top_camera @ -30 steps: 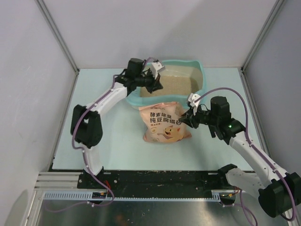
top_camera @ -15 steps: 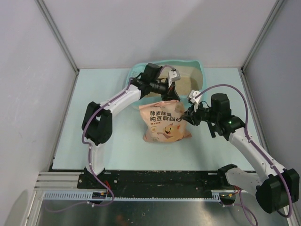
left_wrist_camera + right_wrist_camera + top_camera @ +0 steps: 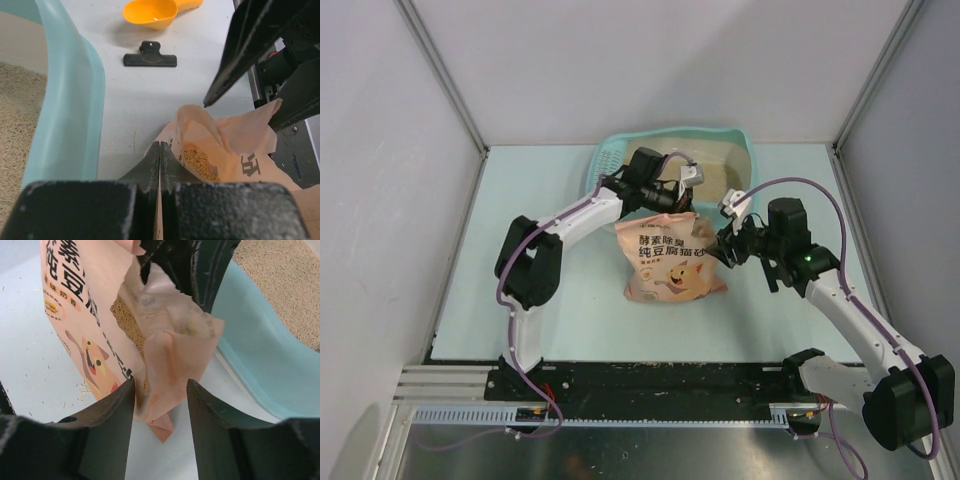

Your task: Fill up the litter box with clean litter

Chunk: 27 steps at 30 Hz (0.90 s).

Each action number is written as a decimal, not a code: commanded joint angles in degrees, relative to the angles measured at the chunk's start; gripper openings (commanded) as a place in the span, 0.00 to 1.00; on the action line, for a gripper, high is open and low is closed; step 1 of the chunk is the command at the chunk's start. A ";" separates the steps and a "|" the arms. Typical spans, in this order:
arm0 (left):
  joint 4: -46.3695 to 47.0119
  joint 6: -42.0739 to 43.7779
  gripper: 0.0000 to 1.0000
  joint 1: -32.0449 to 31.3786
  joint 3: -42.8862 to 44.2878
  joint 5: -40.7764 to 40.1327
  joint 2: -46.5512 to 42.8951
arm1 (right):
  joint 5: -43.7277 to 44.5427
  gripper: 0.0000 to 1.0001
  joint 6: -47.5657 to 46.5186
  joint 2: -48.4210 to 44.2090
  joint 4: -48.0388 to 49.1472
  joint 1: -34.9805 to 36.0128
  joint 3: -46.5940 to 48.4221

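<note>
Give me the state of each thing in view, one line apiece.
litter box, upright, partly filled.
clean litter, spread inside the litter box.
pink bag, mouth open, granules inside.
orange scoop, lying bowl up, unused.
black clip, shut, lying loose.
left pincer, shut on the pink bag's rim.
right pincer, open, astride the pink bag's edge.

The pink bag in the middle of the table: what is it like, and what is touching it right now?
The pink-orange plastic bag, printed with Chinese characters and a cartoon animal, rests on the pale table just in front of the light teal plastic litter box. Its top is open and crumpled, showing beige granules inside. The left gripper is shut on one edge of the mouth. The right gripper is open, and the opposite corner of the mouth lies between its fingers.
</note>
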 commanded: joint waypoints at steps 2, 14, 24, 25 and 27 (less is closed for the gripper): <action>1.33 -1.18 0.00 -0.64 -2.14 3.37 -4.69 | 1.03 0.55 2.57 0.61 4.23 -0.60 1.12; 1.42 -1.27 0.00 -1.08 -4.17 3.55 -6.89 | -14.60 0.61 6.36 6.32 11.09 -6.40 0.33; 1.33 -3.12 0.00 -1.17 -2.59 4.16 -5.48 | -23.75 0.59 9.17 10.54 13.81 -6.76 0.33; 1.33 -3.12 0.00 -1.08 -2.59 4.16 -5.57 | -24.02 0.59 9.26 10.81 14.42 -6.76 0.33; 1.33 -3.29 0.00 -1.08 -2.50 4.34 -5.49 | -24.46 0.59 9.17 11.86 14.96 -6.85 0.24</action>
